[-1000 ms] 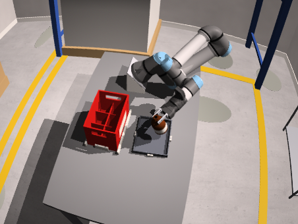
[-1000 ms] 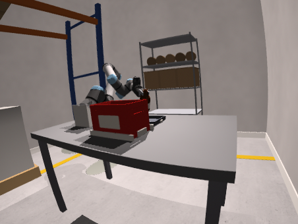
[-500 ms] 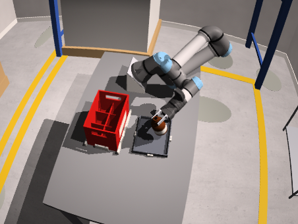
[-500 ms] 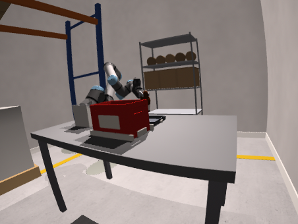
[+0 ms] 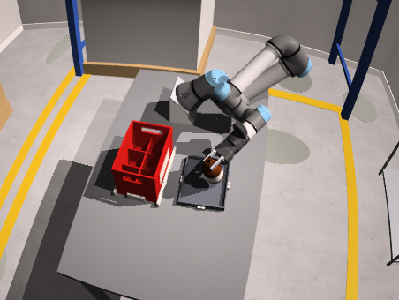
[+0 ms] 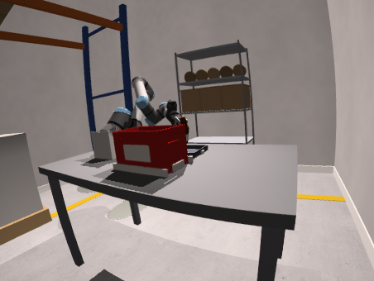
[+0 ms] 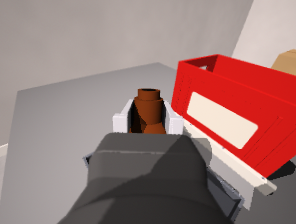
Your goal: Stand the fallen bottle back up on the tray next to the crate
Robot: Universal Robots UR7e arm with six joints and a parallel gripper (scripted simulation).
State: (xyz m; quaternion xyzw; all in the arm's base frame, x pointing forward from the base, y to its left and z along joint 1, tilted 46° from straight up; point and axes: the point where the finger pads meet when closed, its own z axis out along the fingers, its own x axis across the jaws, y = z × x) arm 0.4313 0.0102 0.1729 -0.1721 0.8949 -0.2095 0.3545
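A brown bottle [image 5: 213,170] [image 7: 148,111] is held between my gripper's fingers, tilted, over the far right part of the dark tray [image 5: 199,194]. My gripper [image 5: 212,161] [image 7: 148,108] is shut on the bottle at its neck and shoulder; the bottle's mouth points away in the wrist view. In the exterior view the gripper [image 6: 180,121] shows just behind the red crate [image 6: 151,145], and the bottle is mostly hidden there. The tray [image 6: 198,149] shows as a thin dark edge right of the crate.
The red crate [image 5: 143,161] [image 7: 235,112] with dividers stands left of the tray, close to it. A grey box [image 5: 181,106] [image 6: 103,145] sits at the table's back. The table [image 5: 146,247] stretches toward the front. A metal shelf [image 6: 215,91] stands behind.
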